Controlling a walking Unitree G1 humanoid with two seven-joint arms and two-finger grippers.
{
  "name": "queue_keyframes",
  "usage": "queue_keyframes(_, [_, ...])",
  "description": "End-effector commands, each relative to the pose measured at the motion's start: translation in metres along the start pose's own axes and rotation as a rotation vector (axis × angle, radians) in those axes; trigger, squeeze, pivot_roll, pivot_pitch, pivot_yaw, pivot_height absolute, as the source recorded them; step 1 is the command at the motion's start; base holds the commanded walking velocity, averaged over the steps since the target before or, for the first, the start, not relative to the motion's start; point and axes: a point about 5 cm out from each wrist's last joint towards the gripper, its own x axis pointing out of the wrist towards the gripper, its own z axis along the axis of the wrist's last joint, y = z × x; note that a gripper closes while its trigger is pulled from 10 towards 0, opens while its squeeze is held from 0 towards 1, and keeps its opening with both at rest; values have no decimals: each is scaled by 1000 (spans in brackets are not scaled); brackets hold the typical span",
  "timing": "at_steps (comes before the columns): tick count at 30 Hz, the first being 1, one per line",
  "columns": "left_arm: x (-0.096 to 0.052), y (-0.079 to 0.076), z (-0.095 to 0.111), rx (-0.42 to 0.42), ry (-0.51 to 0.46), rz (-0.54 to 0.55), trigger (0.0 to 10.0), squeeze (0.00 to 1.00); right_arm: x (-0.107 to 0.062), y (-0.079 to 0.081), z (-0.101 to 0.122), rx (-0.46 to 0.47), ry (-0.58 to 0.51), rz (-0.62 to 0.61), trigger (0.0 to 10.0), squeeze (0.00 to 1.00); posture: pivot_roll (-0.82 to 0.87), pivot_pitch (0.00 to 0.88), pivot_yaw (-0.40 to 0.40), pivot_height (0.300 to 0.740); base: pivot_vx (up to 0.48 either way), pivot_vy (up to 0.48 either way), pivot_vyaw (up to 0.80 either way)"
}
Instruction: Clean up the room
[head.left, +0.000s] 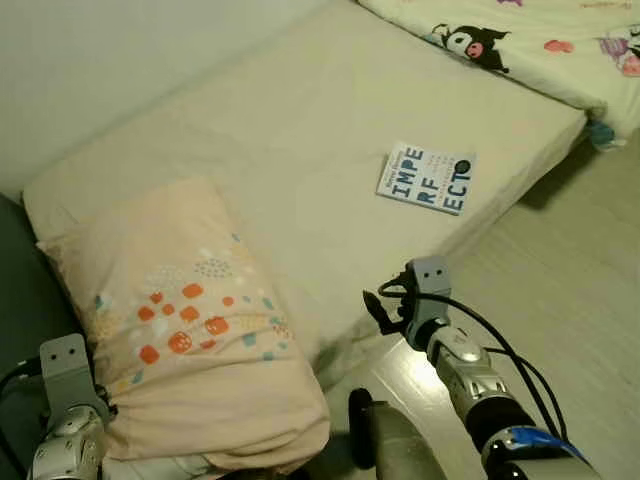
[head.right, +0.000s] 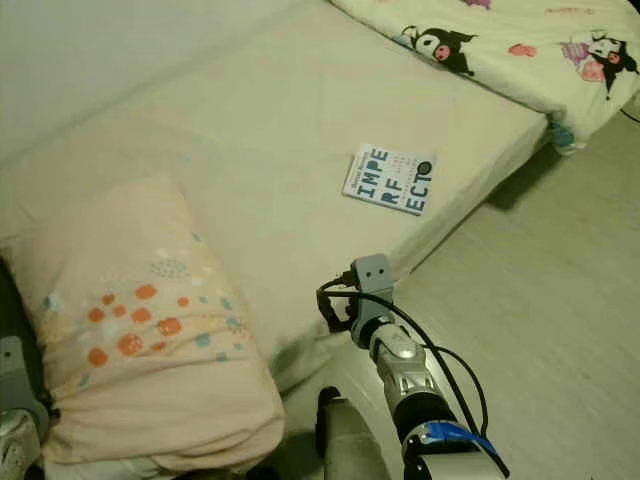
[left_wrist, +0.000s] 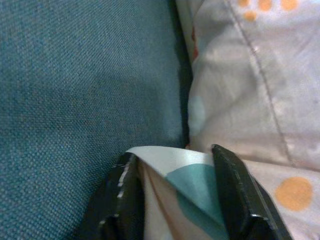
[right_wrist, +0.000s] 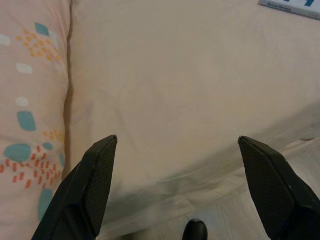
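Left tool (left_wrist: 175, 195) pinches a fold at the near corner of the pillow (head.left: 180, 330), low at the bed's (head.left: 300, 130) left end beside blue fabric (left_wrist: 85, 75). The pillow's long axis runs away from the robot; its near end is cut off. Right tool (right_wrist: 177, 170) hangs spread over the mattress edge. Book (head.left: 426, 178) lies flat beyond, near the bed's right edge.

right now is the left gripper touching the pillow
Touching. In the left wrist view the left gripper has its black fingers pinched on a fold of the pillow cover, fabric pressed between them.
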Motion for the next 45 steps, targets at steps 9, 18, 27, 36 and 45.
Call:
queue_keyframes(9, [-3,17,10,118,-187,109,10000,1000,0,3,-7,1,43,19,10000,0,-155,164,138,695,0,0,0])
queue_keyframes(18, [-2,39,25,775,-28,-67,10000,1000,1,-10,-10,-80,180,6,10000,0,-125,123,107,695,0,0,0])
queue_keyframes(27, [-21,61,2,918,209,-291,10000,1000,4,-11,-6,-73,182,11,10000,0,-123,114,109,695,0,0,0])
queue_keyframes(36, [-9,47,-24,993,260,-287,10000,0,5,-8,-7,-60,181,10,10000,0,-131,114,122,695,0,0,0])
queue_keyframes(45, [-25,86,-94,1102,664,-417,10000,0,2,-12,-11,-38,184,-12,10000,0,-131,118,133,695,0,0,0])
